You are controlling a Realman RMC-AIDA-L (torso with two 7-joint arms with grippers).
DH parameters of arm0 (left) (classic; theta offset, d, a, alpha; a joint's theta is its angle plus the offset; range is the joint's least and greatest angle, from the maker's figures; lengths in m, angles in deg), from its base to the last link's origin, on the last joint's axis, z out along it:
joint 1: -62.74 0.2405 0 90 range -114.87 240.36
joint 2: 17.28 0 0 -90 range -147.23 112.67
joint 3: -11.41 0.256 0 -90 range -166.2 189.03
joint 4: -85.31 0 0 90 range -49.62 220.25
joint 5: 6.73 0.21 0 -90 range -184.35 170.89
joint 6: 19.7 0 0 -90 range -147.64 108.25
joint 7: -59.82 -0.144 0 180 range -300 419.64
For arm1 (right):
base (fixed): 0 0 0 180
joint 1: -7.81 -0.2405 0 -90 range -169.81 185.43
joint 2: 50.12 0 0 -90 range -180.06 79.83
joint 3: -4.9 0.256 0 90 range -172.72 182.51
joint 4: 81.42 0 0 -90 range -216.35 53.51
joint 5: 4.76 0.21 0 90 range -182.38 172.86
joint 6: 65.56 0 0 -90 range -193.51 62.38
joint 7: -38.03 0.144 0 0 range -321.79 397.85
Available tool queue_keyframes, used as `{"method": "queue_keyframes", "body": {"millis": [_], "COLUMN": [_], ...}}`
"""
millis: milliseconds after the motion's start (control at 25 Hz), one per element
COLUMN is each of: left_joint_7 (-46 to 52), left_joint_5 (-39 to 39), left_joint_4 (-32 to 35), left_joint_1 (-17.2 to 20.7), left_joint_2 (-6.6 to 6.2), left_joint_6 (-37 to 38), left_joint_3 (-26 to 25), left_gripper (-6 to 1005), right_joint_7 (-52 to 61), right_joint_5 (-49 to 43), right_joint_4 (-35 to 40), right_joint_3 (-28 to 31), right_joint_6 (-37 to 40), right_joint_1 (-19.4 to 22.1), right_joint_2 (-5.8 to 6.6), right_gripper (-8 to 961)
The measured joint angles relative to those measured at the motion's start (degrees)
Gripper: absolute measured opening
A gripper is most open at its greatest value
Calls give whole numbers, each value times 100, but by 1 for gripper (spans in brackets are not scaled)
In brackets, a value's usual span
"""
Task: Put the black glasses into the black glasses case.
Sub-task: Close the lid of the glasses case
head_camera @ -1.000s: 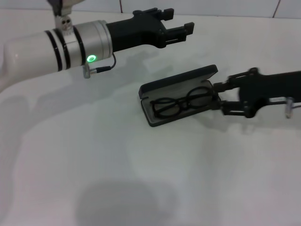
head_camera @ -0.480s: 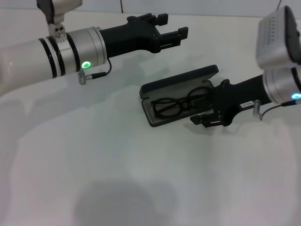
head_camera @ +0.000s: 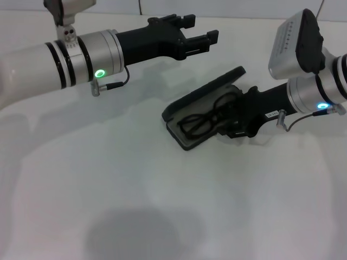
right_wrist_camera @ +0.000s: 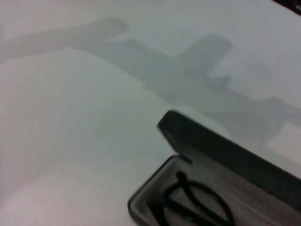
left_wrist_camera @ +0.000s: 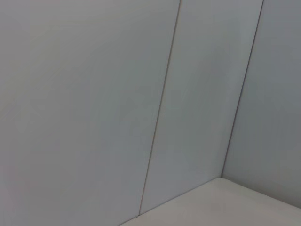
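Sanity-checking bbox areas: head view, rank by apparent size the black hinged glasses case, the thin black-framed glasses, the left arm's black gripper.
1. Black hinged glasses case, largest.
2. Left arm's black gripper; its mount included it rivals the case, so that order is unsure.
3. Thin black-framed glasses, smallest, lying inside the case.

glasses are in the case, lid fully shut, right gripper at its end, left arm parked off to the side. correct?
Not quite: the black glasses case is still open, lid only partly lowered, as the head view shows. The black glasses do lie inside, the right gripper is at its end, the left gripper parked apart.

right gripper [head_camera: 234, 125] fingers in front of black glasses case [head_camera: 201, 104], black glasses [right_wrist_camera: 190, 205] cut off, perhaps blurred
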Motion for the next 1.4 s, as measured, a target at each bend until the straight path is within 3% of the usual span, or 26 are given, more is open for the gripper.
{"method": "queue_keyframes", "body": {"millis": [240,520,640,840,1000,1160,1400], "left_joint_7": [0,52,165,437,459,556,757], "left_joint_5": [0,241,547,1030,1083,1088,1083], "left_joint_4": [0,-17,-27,-97,-206,-224,-234], "left_joint_1": [18,-21,-44,-159,-259,-275,-314], "left_joint_2": [-8,-15,-3,8,18,19,18], "left_joint_6": [0,-30,-69,-324,-471,-684,-1053], "left_joint_3": [5,5,12,15,27,73,534], "left_gripper": [755,754,754,754,753,753,753], "right_joint_7": [2,-21,-136,-1178,-1921,-2082,-2156], "right_joint_5": [25,222,704,2521,3506,3585,3581], "right_joint_4": [1146,2779,3057,2969,2442,2183,2168], "right_joint_3": [148,518,635,890,1260,1429,1433], "right_joint_6": [554,626,290,-402,-231,-72,-93], "right_joint_1": [717,2079,2602,3287,3372,3300,3268], "right_joint_2": [44,28,26,26,48,51,44], "right_gripper": [437,437,437,437,437,437,437]}}
